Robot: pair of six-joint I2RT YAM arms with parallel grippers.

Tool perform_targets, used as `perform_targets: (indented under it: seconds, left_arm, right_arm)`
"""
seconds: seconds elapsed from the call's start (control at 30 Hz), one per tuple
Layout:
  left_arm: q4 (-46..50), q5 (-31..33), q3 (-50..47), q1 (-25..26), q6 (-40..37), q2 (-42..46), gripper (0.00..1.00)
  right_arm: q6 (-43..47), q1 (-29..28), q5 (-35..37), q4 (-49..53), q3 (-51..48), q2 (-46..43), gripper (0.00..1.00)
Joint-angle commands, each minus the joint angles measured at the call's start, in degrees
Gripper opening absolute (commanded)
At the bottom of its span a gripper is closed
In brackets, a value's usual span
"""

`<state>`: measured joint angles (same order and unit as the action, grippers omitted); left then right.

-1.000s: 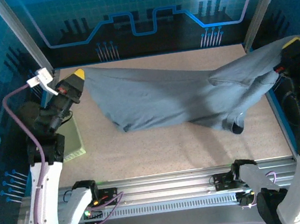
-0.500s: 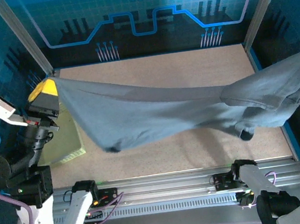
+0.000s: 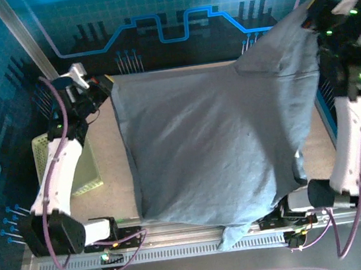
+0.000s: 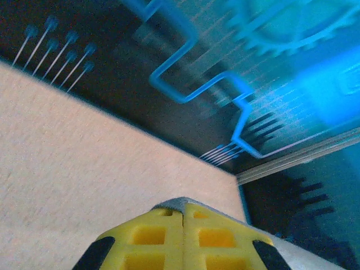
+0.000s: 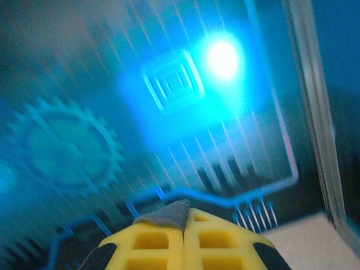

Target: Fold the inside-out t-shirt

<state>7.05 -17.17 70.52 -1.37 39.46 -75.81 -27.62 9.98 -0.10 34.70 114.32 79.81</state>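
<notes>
Compared against half a second ago: plain dark slate-grey soft fabric t-shirt [image 3: 215, 144] no longer slung as a sagging band across the speckled beige tabletop [image 3: 107, 184]. Now drawn out into one broad sheet, stretched between two raised far corners and draping toward the near edge, lower hem spilling over the aluminium rail [image 3: 180, 231] by the arm bases. Left gripper [image 3: 102, 86] shifted from over the pale yellow-green plastic mesh basket [image 3: 46, 152] to the far-left corner of the table, clenched on one shirt corner. Confirmed at the left wrist: yellow fingertips [image 4: 160, 216] pressed together with a thin grey fabric edge pinched between. Right gripper [image 3: 314, 16] now high at the far right, likewise clamped on fabric, with a grey sliver caught between closed tips at the right wrist. Basket unmoved at the left. Judged: spreading step in hand, garment opened wide enough for laying down, no fold made yet. Risk noted: overhanging hem likely to need drawing back toward the far side before release.
</notes>
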Motion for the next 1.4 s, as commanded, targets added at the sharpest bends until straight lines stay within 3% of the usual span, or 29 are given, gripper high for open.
perform_targets:
  seconds: [0.0,0.13,0.23,0.5,0.63,0.67,0.7,0.8,0.87,0.93,1.0,1.2,1.37]
  left_arm:
    - [-3.7,-0.9,-0.8,-0.3,-0.3,-5.8,0.00]
    - [-7.7,-4.7,0.2,-0.2,1.6,-16.2,0.00]
    - [-7.6,-5.2,3.0,-0.2,1.9,-22.5,0.00]
    - [4.5,-4.6,20.8,-0.4,-3.7,-39.6,0.01]
    - [11.9,-4.6,31.2,-0.4,-4.9,-47.0,0.19]
    - [15.0,-3.5,34.7,-0.4,-5.2,-48.5,0.31]
    - [18.3,-2.2,38.0,-0.4,-5.5,-49.7,0.47]
    - [29.3,5.2,45.1,-0.3,-6.8,-49.1,0.70]
    - [36.8,12.6,46.4,-0.1,-7.5,-45.6,0.79]
    - [41.2,19.3,42.8,1.2,-8.7,-39.5,0.83]
    - [39.0,22.4,31.2,4.1,-8.6,-30.6,0.83]
    - [31.3,24.3,-2.9,16.6,-2.7,-7.3,0.77]
    - [33.3,23.5,-17.4,26.1,3.4,0.9,0.70]
  right_arm:
    - [0.3,-2.8,-1.5,-6.2,-6.8,2.7,0.00]
    - [1.5,-6.2,0.3,-9.9,-13.4,10.0,0.00]
    - [0.6,-6.7,-0.2,-10.0,-13.0,16.6,0.00]
    - [4.3,-9.4,4.2,-1.9,5.2,33.7,0.00]
    - [5.2,-9.8,6.6,4.1,17.3,41.5,0.00]
    - [5.1,-9.7,7.6,6.5,21.4,43.9,0.08]
    - [5.0,-9.7,8.2,9.3,25.7,46.2,0.25]
    - [4.6,-9.7,10.9,19.2,37.4,50.8,0.62]
    - [4.2,-9.8,12.8,22.8,37.7,49.8,0.72]
    - [4.2,-9.8,14.2,22.5,31.0,44.9,0.76]
    - [4.2,-9.9,13.7,17.8,17.1,36.1,0.78]
    - [1.4,-11.5,2.2,6.0,-24.0,8.9,0.77]
    - [0.9,-19.4,1.3,8.2,-45.2,-1.4,0.76]
